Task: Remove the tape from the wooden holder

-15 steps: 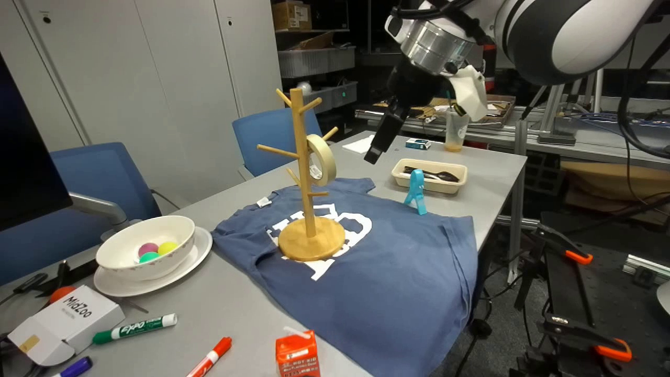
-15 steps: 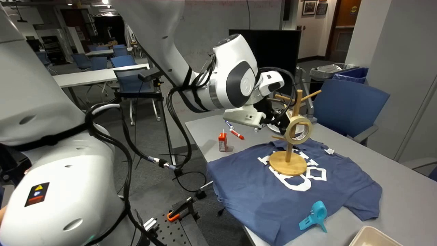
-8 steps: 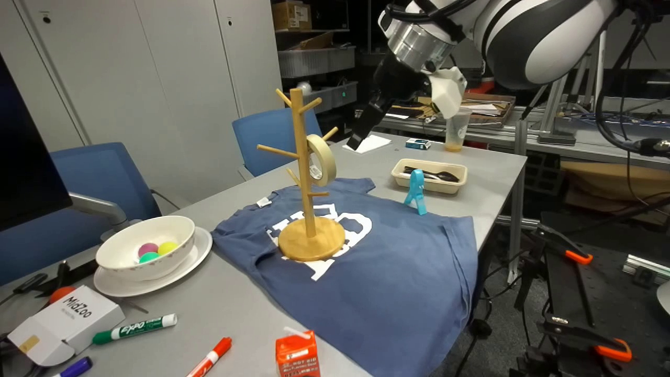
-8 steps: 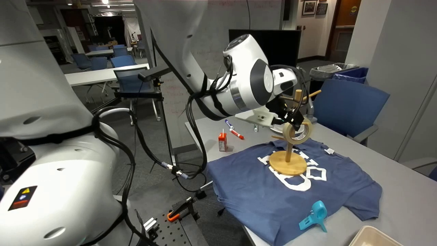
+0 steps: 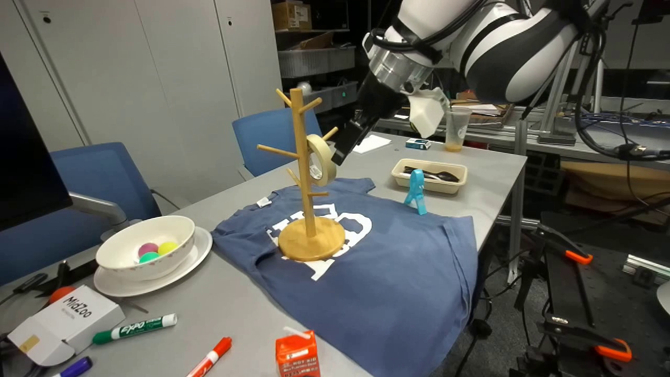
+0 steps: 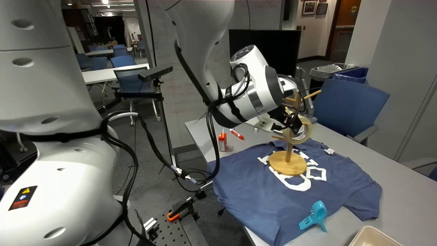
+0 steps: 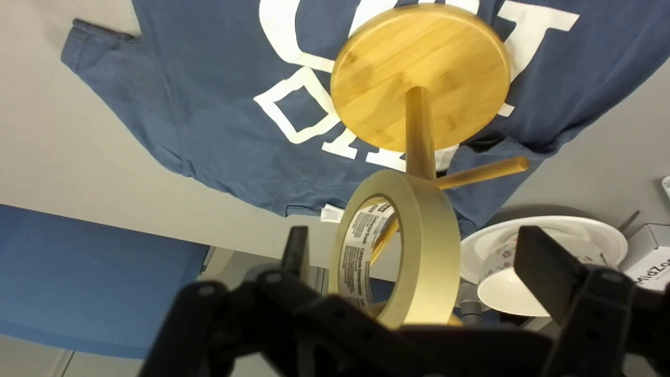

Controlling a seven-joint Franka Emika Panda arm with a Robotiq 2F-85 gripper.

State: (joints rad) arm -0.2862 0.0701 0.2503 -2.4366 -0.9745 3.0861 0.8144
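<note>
- In an exterior view, the tape (image 5: 328, 168) hangs from a peg (image 5: 331, 133) of the wooden holder (image 5: 310, 214).
- In an exterior view, my gripper (image 6: 296, 127) is just beside the wooden holder; whether it touches the tape I can't tell.
- In the wrist view, my fingers (image 7: 547, 272) stand spread either side of the tape. I expect it light, stiff, hardly slippery; I'd pinch its flat faces, clear of the wooden holder's peg.

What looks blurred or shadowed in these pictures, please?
Wrist view: the pincer looks out of focus, the label inside the masking tape roll partly legible; in an exterior view, the red drink carton casts a shadow on the table.
</note>
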